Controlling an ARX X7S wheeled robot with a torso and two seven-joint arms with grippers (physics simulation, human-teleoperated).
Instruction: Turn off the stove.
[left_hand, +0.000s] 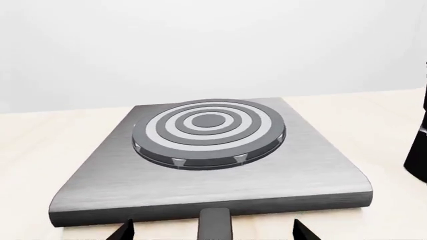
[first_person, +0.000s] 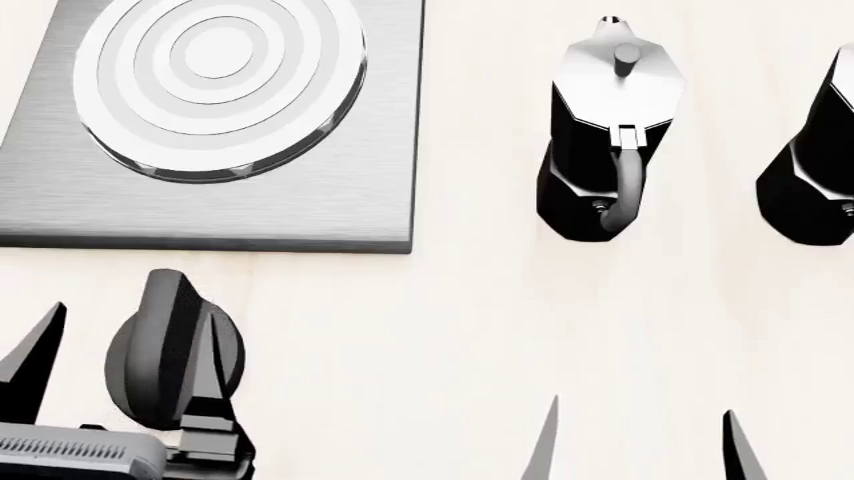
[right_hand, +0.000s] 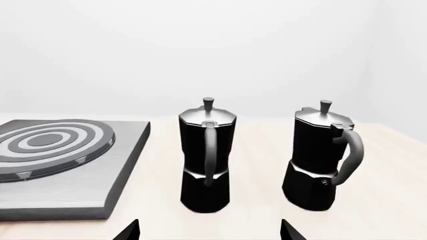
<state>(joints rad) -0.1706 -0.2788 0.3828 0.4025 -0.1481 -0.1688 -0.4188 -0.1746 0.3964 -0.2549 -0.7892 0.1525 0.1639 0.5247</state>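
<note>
The stove (first_person: 334, 190) is a flat brushed-grey plate with a ringed round burner (first_person: 214, 80), at the head view's upper left. Its small black knob (first_person: 174, 350) with a raised bar sits just in front of the plate. My left gripper (first_person: 127, 375) is open, with its fingers on either side of the knob and not touching it. In the left wrist view the knob's bar (left_hand: 214, 222) stands between the two spread fingertips (left_hand: 123, 231), with the plate (left_hand: 320, 165) and burner (left_hand: 208, 130) beyond. My right gripper (first_person: 641, 445) is open and empty over bare table; it also shows in the right wrist view (right_hand: 208, 231).
Two tall black-and-silver moka pots stand right of the stove: one (first_person: 611, 130) near the middle, one (first_person: 814, 160) at the right edge. Both show in the right wrist view, one (right_hand: 207, 155) straight ahead of my right gripper and one (right_hand: 323, 160) ahead and a bit to the right. The table (first_person: 441, 340) is pale wood.
</note>
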